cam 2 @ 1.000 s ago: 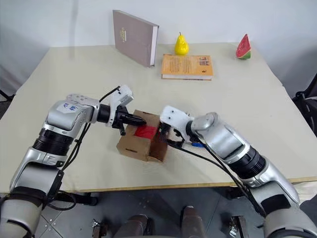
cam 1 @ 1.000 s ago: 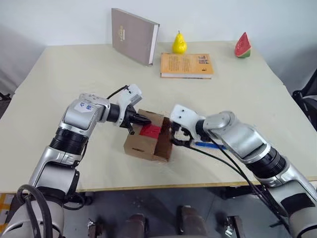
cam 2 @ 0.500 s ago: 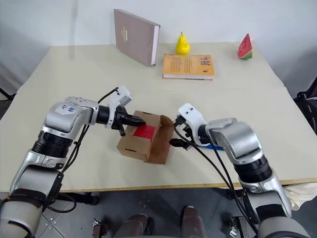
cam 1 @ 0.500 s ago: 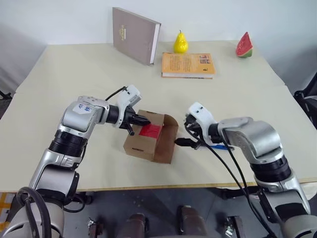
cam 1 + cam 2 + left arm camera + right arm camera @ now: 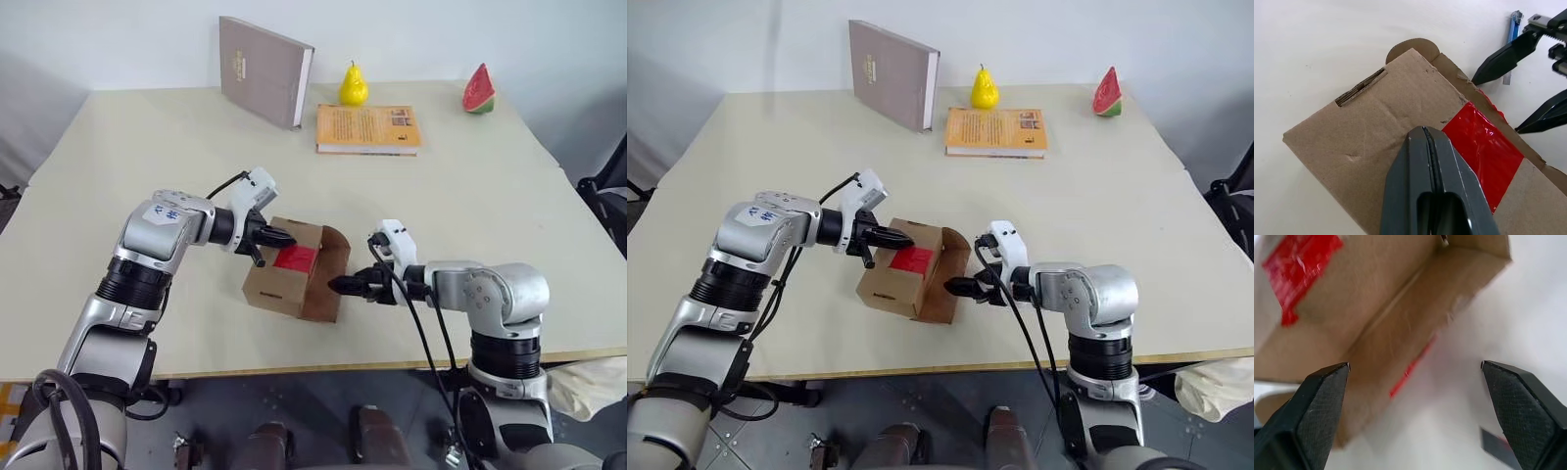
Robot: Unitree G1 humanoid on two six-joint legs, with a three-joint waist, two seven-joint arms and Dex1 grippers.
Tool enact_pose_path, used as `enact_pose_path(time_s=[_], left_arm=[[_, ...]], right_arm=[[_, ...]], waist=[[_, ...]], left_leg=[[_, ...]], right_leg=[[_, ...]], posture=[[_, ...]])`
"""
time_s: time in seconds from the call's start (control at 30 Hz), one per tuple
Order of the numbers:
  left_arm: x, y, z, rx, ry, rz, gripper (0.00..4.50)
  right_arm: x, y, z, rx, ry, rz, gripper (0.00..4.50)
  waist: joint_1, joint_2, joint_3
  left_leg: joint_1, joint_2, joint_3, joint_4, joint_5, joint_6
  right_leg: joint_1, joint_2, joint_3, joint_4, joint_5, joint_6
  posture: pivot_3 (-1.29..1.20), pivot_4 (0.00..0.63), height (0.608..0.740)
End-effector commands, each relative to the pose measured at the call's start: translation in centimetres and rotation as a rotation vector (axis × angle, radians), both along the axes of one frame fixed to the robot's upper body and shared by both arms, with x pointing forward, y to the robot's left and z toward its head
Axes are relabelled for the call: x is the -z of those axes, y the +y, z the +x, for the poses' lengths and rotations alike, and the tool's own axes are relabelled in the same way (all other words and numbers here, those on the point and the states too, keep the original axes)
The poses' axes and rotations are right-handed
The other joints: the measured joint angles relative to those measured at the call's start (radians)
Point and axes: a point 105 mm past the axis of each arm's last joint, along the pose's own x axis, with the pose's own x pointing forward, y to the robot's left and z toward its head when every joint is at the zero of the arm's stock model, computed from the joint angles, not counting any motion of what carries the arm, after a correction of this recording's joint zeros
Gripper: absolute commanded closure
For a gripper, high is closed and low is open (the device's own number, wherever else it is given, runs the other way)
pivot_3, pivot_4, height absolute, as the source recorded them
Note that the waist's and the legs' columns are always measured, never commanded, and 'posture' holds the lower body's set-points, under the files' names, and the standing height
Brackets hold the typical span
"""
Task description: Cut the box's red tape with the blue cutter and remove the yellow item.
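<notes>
Box [image 5: 296,266] sits on the table [image 5: 127,166] near the front edge, roughly centre, between the two arms. Its right-hand flap hangs open, facing the right gripper. Red tape [image 5: 297,258] lies as a patch on the box's top face; in the left wrist view it runs to the edge where the flap has opened.

Left gripper [image 5: 282,236]: fingers clenched together, nothing between them. Tip rests well in on the box top, just left of the red tape; contact with the cardboard looks likely but cannot be confirmed.

Right gripper [image 5: 342,285]: fingers spread wide, holding nothing. It points leftward at the open flap, just right of the box, tips close to the flap edge but apart from it. The right wrist view looks past both fingers into the opened side of the box.

Blue cutter [image 5: 1513,27] lies flat on the table to the right of the box, beyond the right gripper's fingers, not held by either hand.

Yellow item: cannot be made out inside the box.

Far side of table: upright grey-brown book [image 5: 263,70], pear [image 5: 354,84], orange book [image 5: 368,128] lying flat, watermelon slice [image 5: 479,90] at far right
</notes>
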Motion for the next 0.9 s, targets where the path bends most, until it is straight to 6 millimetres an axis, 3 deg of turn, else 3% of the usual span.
enact_pose_path(time_s=[0.03, 0.23, 0.47, 0.57, 0.7, 0.9], left_arm=[[1.5, -0.4, -0.5, 0.009, 0.047, 0.025, 4.50], [1.4, 0.0, -0.6, 0.004, 0.050, 0.029, 4.50], [1.4, -0.2, -0.5, -0.003, 0.039, 0.021, 4.50], [1.4, -0.2, -0.5, -0.007, 0.033, 0.019, 4.50], [1.5, 0.0, -0.4, -0.021, 0.027, 0.019, 4.50], [1.5, 0.6, -0.2, -0.042, 0.016, 0.013, 4.50]], right_arm=[[1.7, 1.1, -0.1, -0.010, 0.070, 0.027, 0.02], [1.4, 3.2, 0.4, -0.052, 0.078, 0.085, 0.02], [2.6, 4.0, 0.1, -0.078, 0.119, 0.044, 0.02], [2.9, 4.1, 0.2, -0.047, 0.133, 0.035, 0.62], [3.0, 3.8, 0.2, -0.004, 0.147, 0.018, 1.95], [0.2, 2.8, 1.3, 0.095, 0.100, 0.046, 3.97]], waist=[[-0.001, 0.000, -0.001], [-0.006, 0.000, -0.004], [-0.006, 0.001, -0.004], [-0.006, 0.001, -0.006], [-0.006, 0.001, -0.006], [-0.004, 0.002, -0.006]], left_leg=[[0.000, 0.000, 0.000, 0.000, 0.000, 0.000], [0.002, 0.001, 0.001, 0.000, 0.000, -0.001], [0.002, 0.001, 0.001, -0.001, 0.000, -0.001], [0.003, 0.001, 0.001, -0.001, 0.000, -0.001], [0.003, 0.001, 0.001, -0.001, 0.000, -0.001], [0.002, 0.001, 0.001, -0.001, 0.000, -0.001]], right_leg=[[0.000, 0.000, 0.000, 0.000, 0.000, 0.000], [0.001, 0.001, 0.001, 0.001, 0.000, 0.000], [0.001, 0.001, 0.001, 0.001, 0.000, -0.001], [0.001, 0.001, 0.001, 0.001, 0.000, -0.001], [0.001, 0.001, 0.001, 0.001, 0.000, -0.001], [0.000, 0.001, 0.001, 0.001, 0.000, -0.001]], posture=[[0.00, 0.150, 0.740], [0.00, 0.150, 0.740], [0.00, 0.150, 0.740], [0.00, 0.150, 0.740], [0.00, 0.150, 0.740], [0.00, 0.150, 0.740]])
